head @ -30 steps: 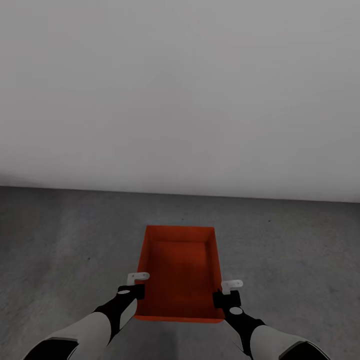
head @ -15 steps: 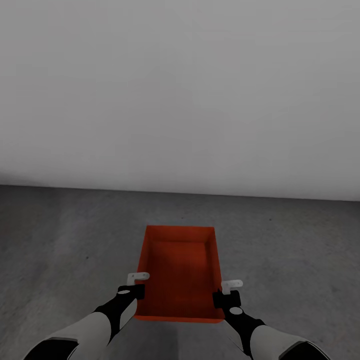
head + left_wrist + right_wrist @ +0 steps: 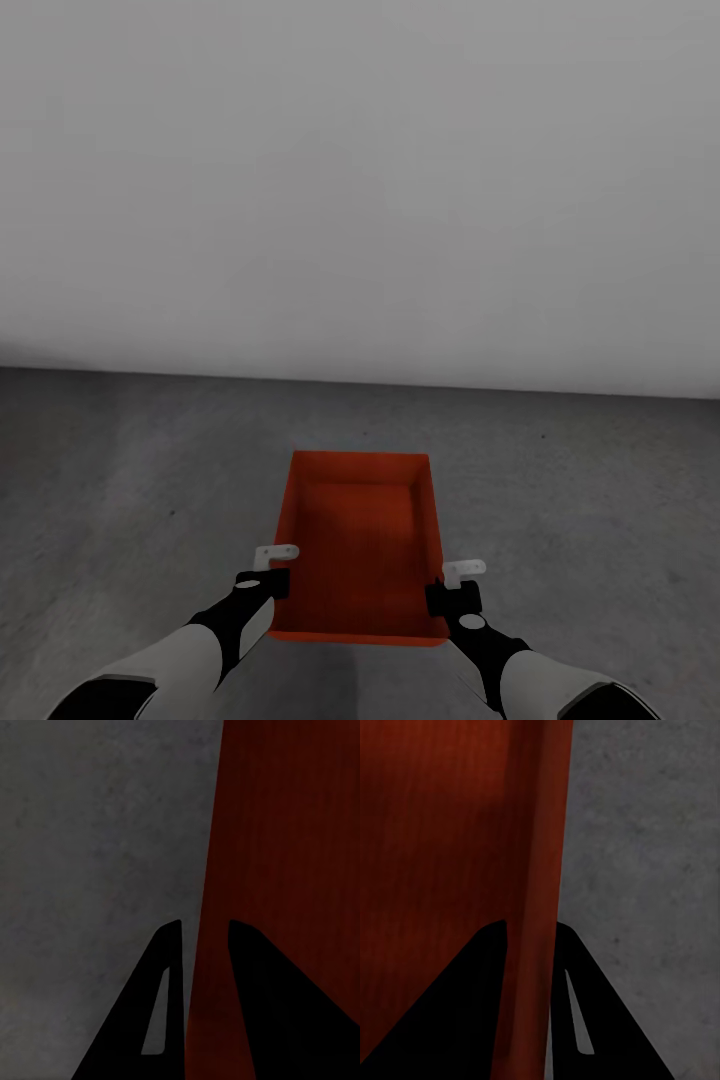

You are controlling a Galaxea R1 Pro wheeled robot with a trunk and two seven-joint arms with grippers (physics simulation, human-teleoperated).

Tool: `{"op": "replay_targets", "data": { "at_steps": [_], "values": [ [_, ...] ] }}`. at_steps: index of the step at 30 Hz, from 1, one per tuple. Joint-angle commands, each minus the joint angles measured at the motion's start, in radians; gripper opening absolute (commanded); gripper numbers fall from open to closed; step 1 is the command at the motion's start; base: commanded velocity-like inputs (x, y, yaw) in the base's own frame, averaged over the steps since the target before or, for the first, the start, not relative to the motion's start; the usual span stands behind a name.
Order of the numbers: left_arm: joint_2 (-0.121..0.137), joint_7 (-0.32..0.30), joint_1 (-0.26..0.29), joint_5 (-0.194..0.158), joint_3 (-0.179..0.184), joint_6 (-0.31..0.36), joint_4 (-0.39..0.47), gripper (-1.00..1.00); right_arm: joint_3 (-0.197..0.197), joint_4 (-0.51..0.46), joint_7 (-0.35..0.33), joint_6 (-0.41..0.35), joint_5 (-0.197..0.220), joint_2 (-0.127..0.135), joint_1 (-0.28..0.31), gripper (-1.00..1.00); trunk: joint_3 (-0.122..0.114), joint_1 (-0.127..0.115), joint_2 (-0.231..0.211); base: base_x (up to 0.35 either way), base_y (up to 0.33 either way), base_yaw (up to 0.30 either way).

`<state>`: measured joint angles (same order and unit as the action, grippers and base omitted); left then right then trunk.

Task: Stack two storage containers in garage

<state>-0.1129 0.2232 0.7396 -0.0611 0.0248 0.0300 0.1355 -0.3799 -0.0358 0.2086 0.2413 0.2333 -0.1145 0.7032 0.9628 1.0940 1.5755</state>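
One orange-red bin (image 3: 360, 540), nothing inside, was held above the grey floor (image 3: 120, 480) before a white wall (image 3: 360, 180). Left gripper (image 3: 277, 566) clamped its left wall; right gripper (image 3: 450, 584) clamped its right wall, fingers straddling each rim.

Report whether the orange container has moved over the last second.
No. The container keeps its spot below the wall-floor line, both grippers clamping its side walls.

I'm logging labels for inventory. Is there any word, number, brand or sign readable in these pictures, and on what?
None: no text can be read.
The orange-red storage container has plain walls with no label.
The left gripper and right gripper, each astride a side wall, carry no markings.
The grey floor and white wall are bare.
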Motion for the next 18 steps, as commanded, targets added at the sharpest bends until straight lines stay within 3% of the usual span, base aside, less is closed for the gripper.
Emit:
{"op": "replay_targets", "data": {
  "at_steps": [1, 18],
  "values": [
    [-0.001, 0.005, 0.0, 0.006, -0.009, 0.001, 0.006, -1.0, 0.069, 0.002, -0.001, 0.0, 0.011, -0.002, 0.001, -1.0, 0.004, 0.004, 0.008, 0.0, 0.0, 0.0],
    [-0.001, 0.005, 0.0, 0.006, -0.009, 0.001, 0.006, -1.0, 0.069, 0.002, -0.001, 0.001, 0.011, -0.002, 0.001, -1.0, 0.047, 0.069, 0.127, 0.0, 0.0, 0.0]
  ]
}}
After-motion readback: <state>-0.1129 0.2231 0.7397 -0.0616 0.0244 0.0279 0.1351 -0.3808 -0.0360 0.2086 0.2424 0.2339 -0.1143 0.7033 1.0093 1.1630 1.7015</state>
